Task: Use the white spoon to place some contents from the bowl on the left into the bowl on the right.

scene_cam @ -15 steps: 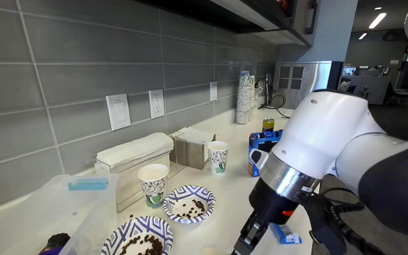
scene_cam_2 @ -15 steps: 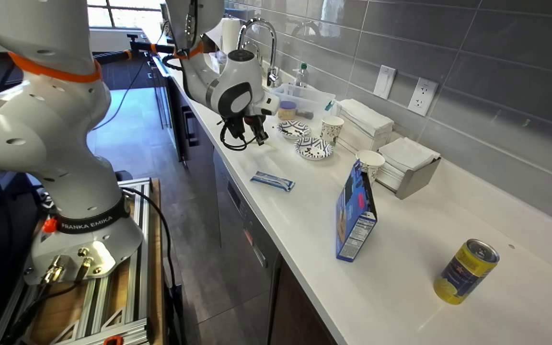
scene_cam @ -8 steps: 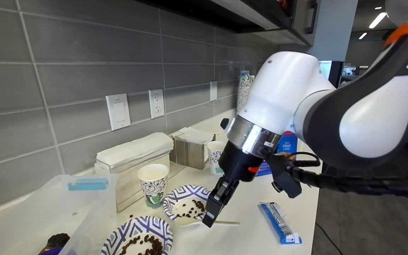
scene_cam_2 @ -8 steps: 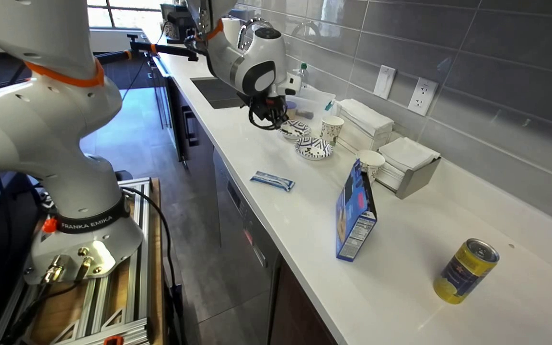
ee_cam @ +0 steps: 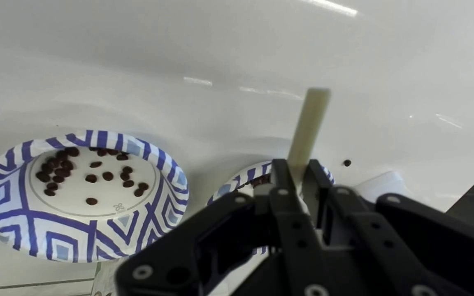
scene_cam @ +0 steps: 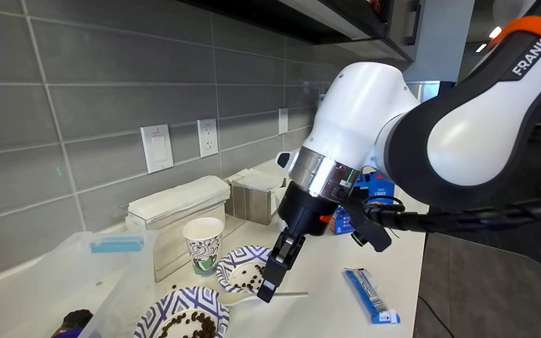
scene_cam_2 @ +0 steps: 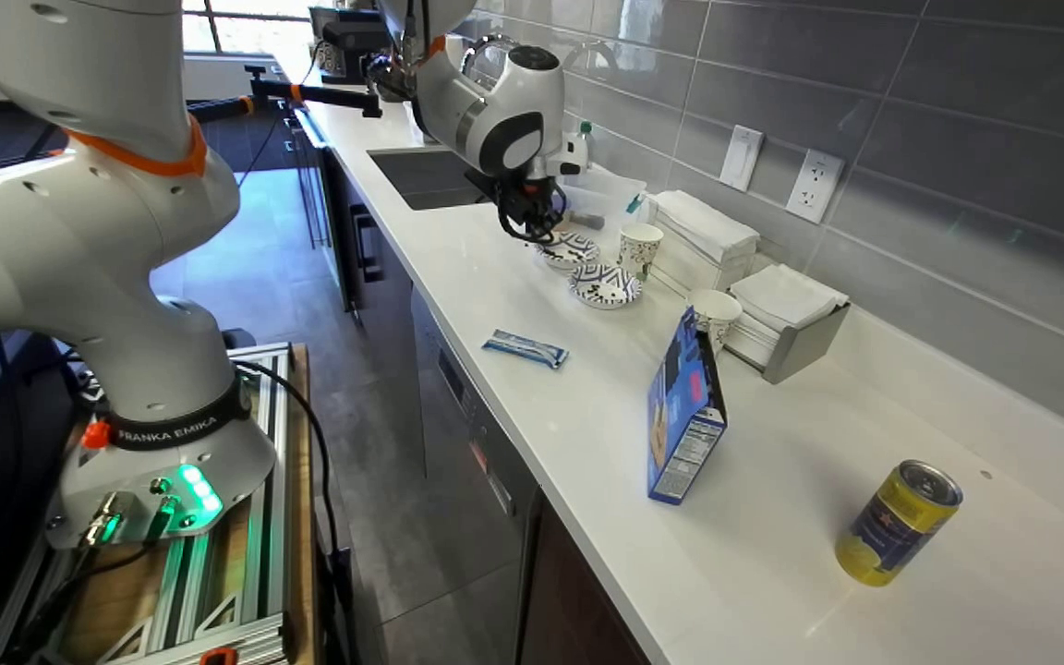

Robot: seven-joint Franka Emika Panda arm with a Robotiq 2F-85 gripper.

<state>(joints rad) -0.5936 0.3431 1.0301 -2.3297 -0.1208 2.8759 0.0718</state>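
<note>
hand [scene_cam: 266, 291] grips spoon [scene_cam: 237, 298] above white counter [scene_cam: 324, 303] beside grey tiles [scene_cam: 134, 107].

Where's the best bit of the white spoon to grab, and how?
I'd take the white spoon by its slender handle, from above, squeezing across the thin width. That part is long, narrow and straight, and the wider scoop end is probably left free for scooping. The pincer grips it there now.

It's a kitchen all right! There's a sink [scene_cam_2: 417, 177] set into the long white table [scene_cam_2: 587, 434], a tiled wall [scene_cam: 132, 54] running behind, a cupboard [scene_cam: 398, 28] overhead, and paper cups [scene_cam: 203, 241] beside napkins [scene_cam: 179, 198].
</note>
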